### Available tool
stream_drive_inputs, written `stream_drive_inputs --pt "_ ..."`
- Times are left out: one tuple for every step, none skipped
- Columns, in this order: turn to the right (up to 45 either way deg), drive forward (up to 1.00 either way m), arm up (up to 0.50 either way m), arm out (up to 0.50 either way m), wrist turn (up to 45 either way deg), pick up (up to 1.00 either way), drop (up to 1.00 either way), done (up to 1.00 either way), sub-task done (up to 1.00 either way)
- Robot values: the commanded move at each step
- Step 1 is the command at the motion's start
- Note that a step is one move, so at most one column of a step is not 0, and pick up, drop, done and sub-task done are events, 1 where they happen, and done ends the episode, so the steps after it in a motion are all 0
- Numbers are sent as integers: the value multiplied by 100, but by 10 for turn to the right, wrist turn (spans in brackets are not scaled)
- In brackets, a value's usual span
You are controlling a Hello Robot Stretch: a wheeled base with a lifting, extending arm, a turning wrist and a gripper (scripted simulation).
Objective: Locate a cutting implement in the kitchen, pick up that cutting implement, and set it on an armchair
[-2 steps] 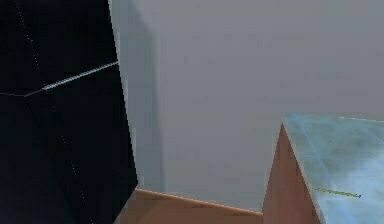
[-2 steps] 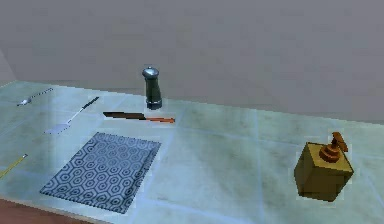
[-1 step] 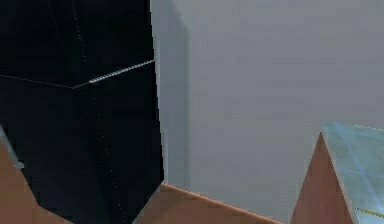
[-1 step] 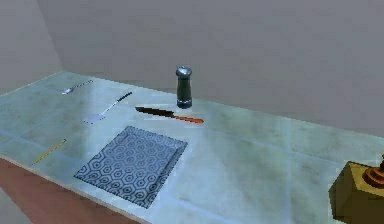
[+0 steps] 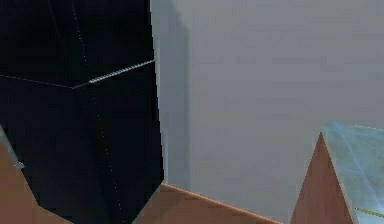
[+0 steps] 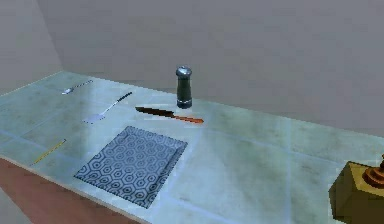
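Facing counter, knife sighted

Knife (image 6: 168, 114), dark blade and red handle, lies flat mid-counter (image 6: 255, 150), near the back edge, just in front of a dark shaker (image 6: 183, 87), beyond a patterned mat (image 6: 133, 165). Claw state: cannot tell.

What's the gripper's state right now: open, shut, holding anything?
Gripper: cannot be told.
The knife lies on the counter.
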Motion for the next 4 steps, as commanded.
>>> stream_drive_inputs --pt "0 0 38 0 0 0 0 0 0" --pt "0 0 0 38 0 0 0 0 0" --pt "0 0 0 0 450 0 0 0 0" --pt "0 0 0 0 450 0 0 0 0"
